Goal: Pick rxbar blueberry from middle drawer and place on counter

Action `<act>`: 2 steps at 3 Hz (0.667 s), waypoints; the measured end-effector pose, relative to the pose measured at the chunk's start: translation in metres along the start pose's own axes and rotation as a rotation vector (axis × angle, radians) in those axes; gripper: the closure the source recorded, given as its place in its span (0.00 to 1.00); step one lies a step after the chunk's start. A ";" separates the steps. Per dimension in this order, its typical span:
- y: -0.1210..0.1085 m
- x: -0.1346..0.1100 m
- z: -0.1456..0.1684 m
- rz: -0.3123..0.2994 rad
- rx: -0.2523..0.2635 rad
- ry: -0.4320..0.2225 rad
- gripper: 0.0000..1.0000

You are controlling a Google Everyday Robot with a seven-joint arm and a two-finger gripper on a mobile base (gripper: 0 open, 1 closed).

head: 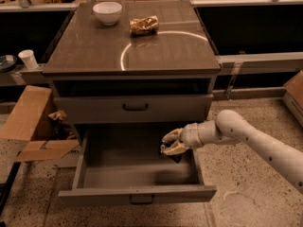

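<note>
The middle drawer (137,193) is pulled open below the shut grey drawer above. My gripper (168,143) is inside the drawer at its right side, above the floor. A small dark bar, the rxbar blueberry (173,154), shows just under the pale fingers (175,149); the fingers seem closed on it. The counter (94,48) is the glossy grey-brown top with a pale ring of glare.
A white bowl (107,12) and a crinkly golden-brown snack packet (144,25) sit at the counter's back. A cardboard box (33,124) lies on the floor to the left. A white cup (28,58) stands at far left. My arm (255,143) reaches in from the right.
</note>
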State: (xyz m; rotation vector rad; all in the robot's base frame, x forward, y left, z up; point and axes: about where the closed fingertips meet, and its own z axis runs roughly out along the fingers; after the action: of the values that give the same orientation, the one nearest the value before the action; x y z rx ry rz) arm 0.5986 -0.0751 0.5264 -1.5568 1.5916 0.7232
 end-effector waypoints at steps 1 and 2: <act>0.007 -0.052 -0.029 -0.117 0.017 -0.036 1.00; 0.011 -0.118 -0.066 -0.258 0.030 -0.072 1.00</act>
State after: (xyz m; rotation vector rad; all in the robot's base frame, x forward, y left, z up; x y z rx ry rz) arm 0.5725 -0.0651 0.6591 -1.6564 1.3125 0.6034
